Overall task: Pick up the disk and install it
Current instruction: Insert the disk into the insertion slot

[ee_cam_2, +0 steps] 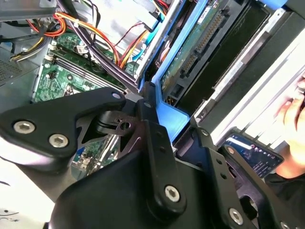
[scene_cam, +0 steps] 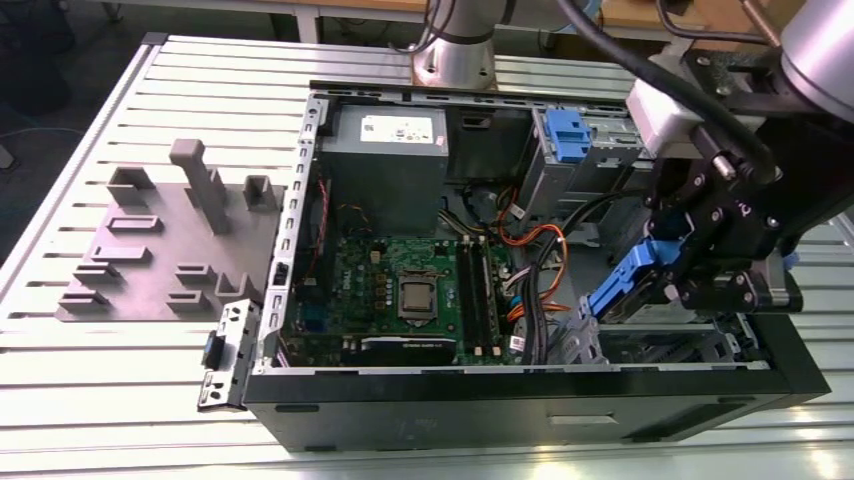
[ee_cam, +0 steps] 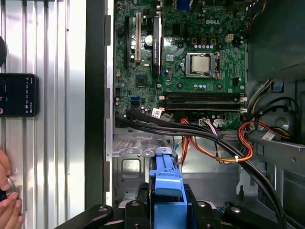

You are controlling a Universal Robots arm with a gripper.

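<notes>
On the exterior view's left, a grey slotted fixture [scene_cam: 160,240] lies on the ribbed metal table [scene_cam: 80,400], beside the open computer case [scene_cam: 534,395]. Further right inside the case come the grey power supply [scene_cam: 387,160], the green motherboard [scene_cam: 400,290] with its processor socket [scene_cam: 410,297], then a bundle of orange and black cables [scene_cam: 534,270]. A lone blue clip [scene_cam: 567,135] sits in the upper bay. Farthest right, the gripper [scene_cam: 694,270] has its jaws closed on the disk [scene_cam: 627,285], clamping its blue side rails. The disk is held on edge, tilted, with its long axis sloping down toward the metal drive cage [scene_cam: 667,345] in the case's near corner, directly beneath it. In the second wrist view the disk's [ee_cam_2: 200,43] circuit-board underside and connector edge point away from the jaws.
</notes>
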